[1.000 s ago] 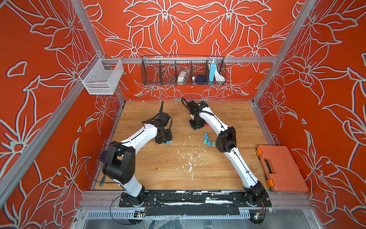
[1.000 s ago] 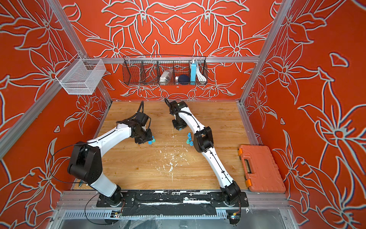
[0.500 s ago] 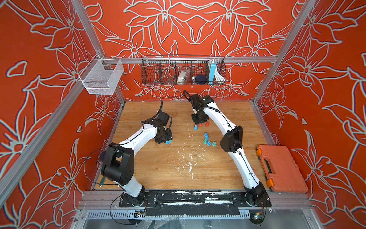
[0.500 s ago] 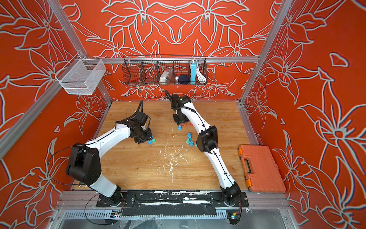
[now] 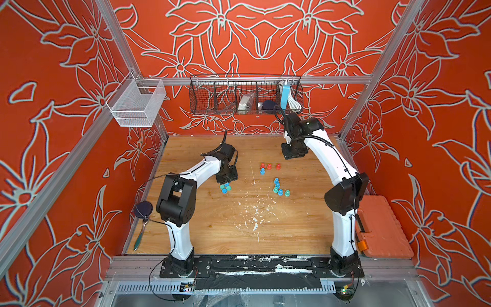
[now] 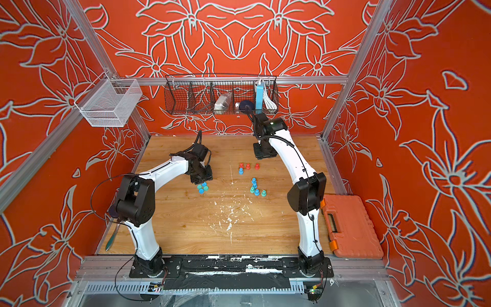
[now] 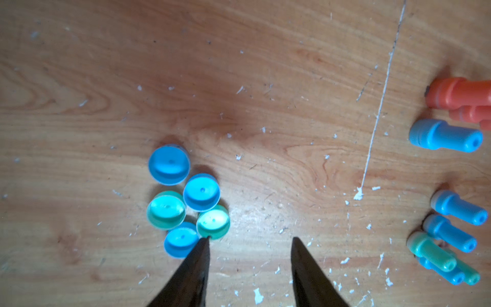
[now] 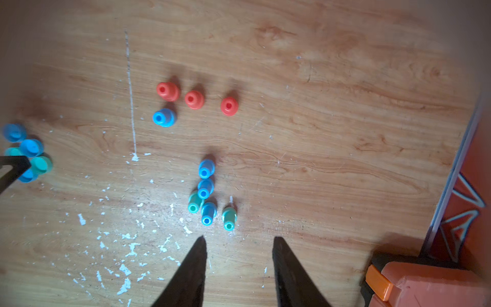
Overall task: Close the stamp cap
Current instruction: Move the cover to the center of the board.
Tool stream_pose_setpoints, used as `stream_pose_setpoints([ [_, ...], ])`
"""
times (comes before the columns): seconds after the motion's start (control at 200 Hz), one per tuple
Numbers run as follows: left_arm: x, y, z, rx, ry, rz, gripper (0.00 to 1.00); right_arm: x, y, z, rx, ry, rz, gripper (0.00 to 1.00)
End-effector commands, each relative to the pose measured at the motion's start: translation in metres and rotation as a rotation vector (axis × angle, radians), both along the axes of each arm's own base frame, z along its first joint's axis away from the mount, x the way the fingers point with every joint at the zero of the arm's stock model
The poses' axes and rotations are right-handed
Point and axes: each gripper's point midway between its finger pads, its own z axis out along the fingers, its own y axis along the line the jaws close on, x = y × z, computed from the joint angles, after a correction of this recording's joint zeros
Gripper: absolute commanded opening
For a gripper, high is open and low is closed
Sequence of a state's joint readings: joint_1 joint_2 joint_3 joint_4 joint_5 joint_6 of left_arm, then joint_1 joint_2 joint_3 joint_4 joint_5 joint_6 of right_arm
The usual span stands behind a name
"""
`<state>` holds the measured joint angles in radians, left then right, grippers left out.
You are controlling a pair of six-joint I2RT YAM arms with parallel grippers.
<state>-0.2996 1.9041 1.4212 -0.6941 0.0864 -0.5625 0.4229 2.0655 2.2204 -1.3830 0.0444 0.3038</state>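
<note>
Rising rearward, right gripper seems empty; left gripper stays over caps.

Orange stamps partly past the edge.

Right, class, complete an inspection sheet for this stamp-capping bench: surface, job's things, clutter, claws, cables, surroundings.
Surface: wooden table, flecked white.
Job's things: five loose caps clustered; five blue and green stamps upright; three red stamps and one blue stamp apart.
Clutter: spoon at table edge; orange toolbox beside table.
Claws: left claw open, empty, beside caps; right claw open, empty.
Cables: black cable along right arm.
Surroundings: wire basket, mesh basket, patterned walls.
</note>
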Motion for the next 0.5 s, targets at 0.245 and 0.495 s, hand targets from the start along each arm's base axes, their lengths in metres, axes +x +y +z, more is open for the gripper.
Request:
stream_pose_setpoints([
  [0.245, 0.016, 0.02, -0.012, 0.028, 0.02, 0.042, 0.5, -0.003, -0.004, -0.011, 0.009, 0.014, -0.005, 0.43],
  [0.495, 0.017, 0.029, -0.03, 0.046, 0.046, 0.057, 0.5, -0.002, -0.005, -0.01, 0.005, 0.013, -0.002, 0.43],
])
